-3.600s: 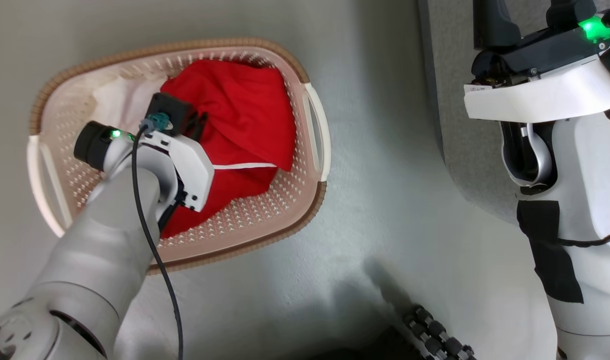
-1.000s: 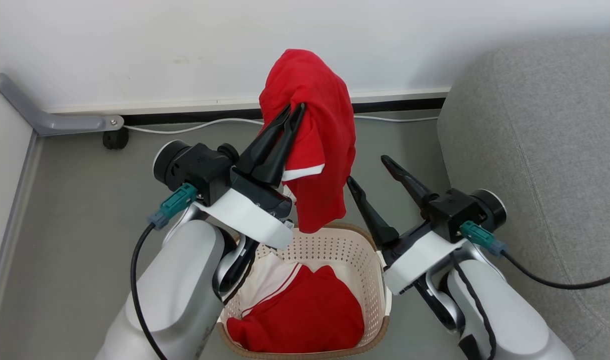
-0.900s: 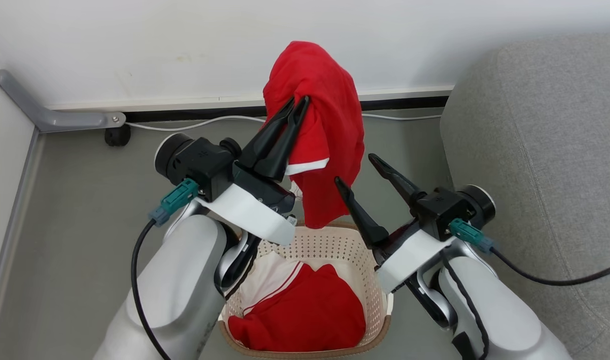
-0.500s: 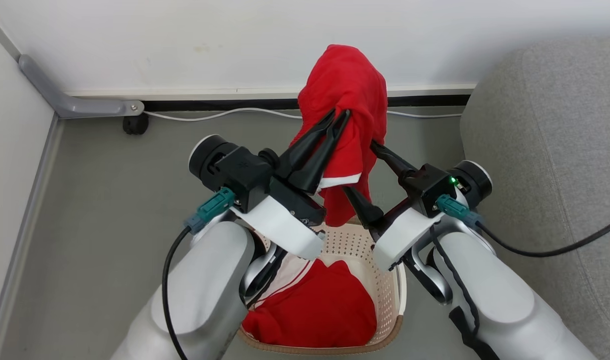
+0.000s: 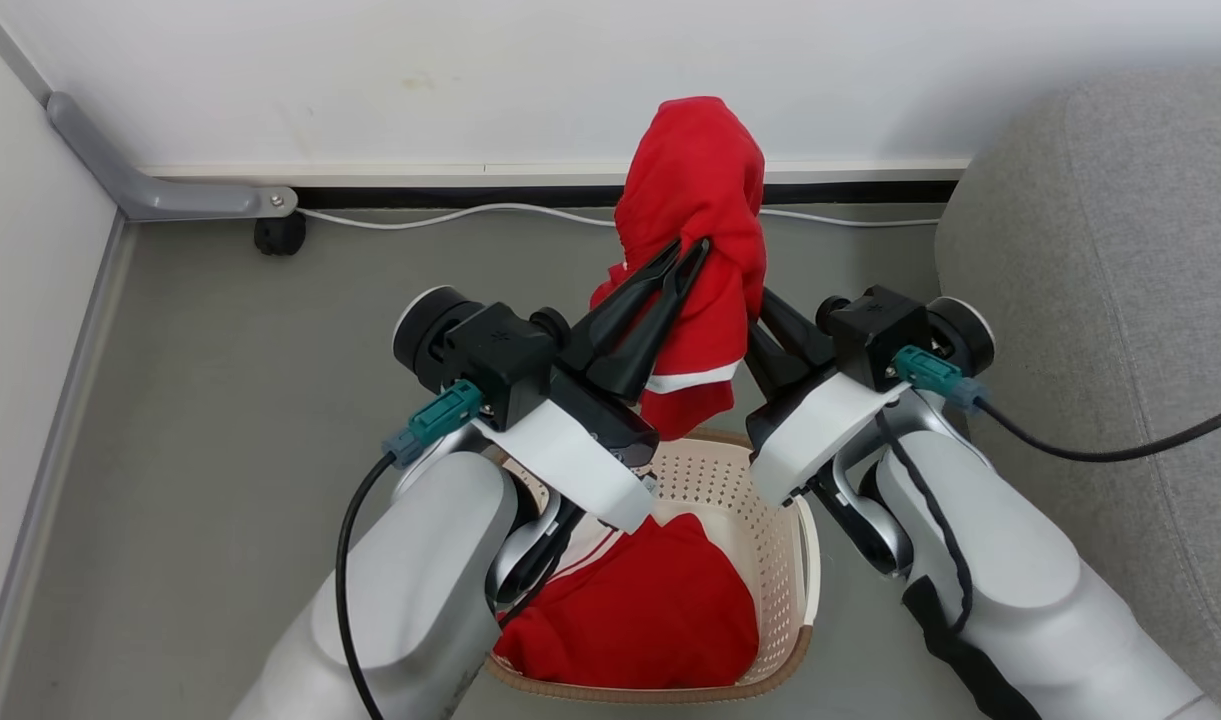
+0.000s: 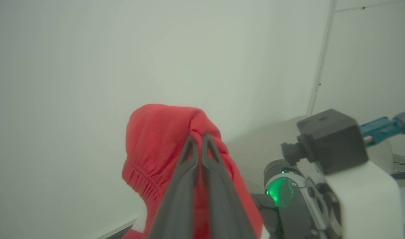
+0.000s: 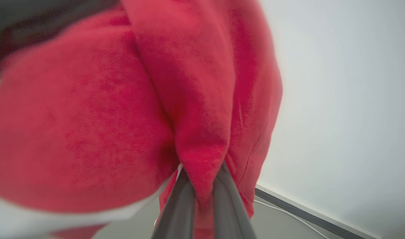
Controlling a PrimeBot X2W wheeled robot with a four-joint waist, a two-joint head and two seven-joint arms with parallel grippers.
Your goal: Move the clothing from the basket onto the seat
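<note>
The left tool (image 5: 692,250) is clamping a bunched fold of the red garment (image 5: 695,170) and the right tool (image 7: 202,179) is pinching another fold from the other side, so the garment is hanging above the basket (image 5: 802,560), not yet over the sofa (image 5: 1100,250). Both grips are biting thin folds close together: arms pulling apart during the swing could strip one fold free, and its dangling lower edge is risking a snag on the basket rim.
</note>
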